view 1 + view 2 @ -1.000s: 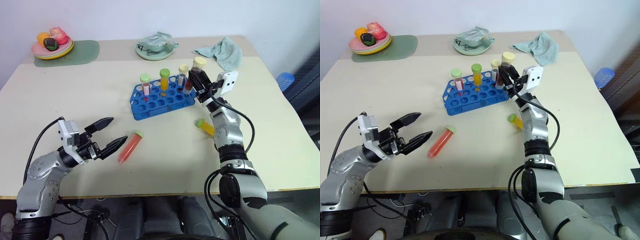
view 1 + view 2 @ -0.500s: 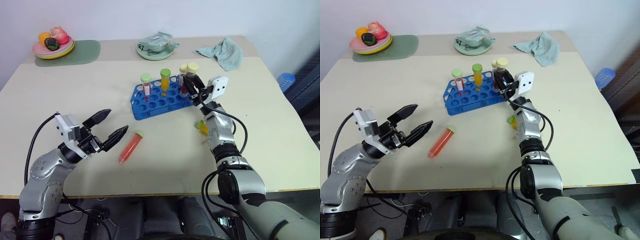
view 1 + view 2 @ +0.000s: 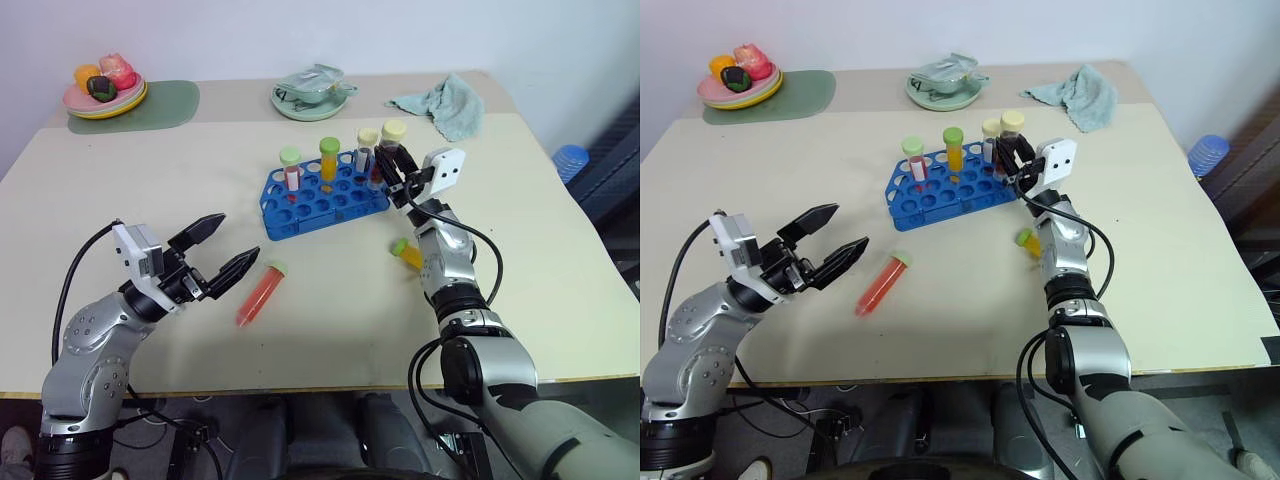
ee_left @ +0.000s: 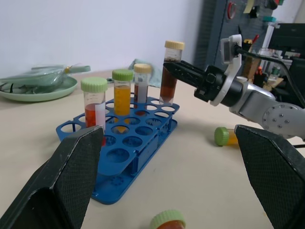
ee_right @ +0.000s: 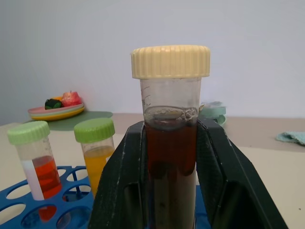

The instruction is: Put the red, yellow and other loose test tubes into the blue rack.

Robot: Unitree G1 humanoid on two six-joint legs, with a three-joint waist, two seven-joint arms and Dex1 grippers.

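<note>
blue rack (image 3: 325, 200) mid-table | right gripper (image 3: 393, 168) reaches out over its far right corner, clamped on brown tube (image 5: 170, 157) held upright | left gripper (image 3: 222, 252) wide apart, hovering beside red tube (image 3: 261, 292) lying flat

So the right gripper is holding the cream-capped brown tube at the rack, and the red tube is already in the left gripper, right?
Not quite. The right gripper does hold the brown tube at the blue rack, but the left gripper is open and empty; the left eye view shows the red tube lying on the table.
</note>
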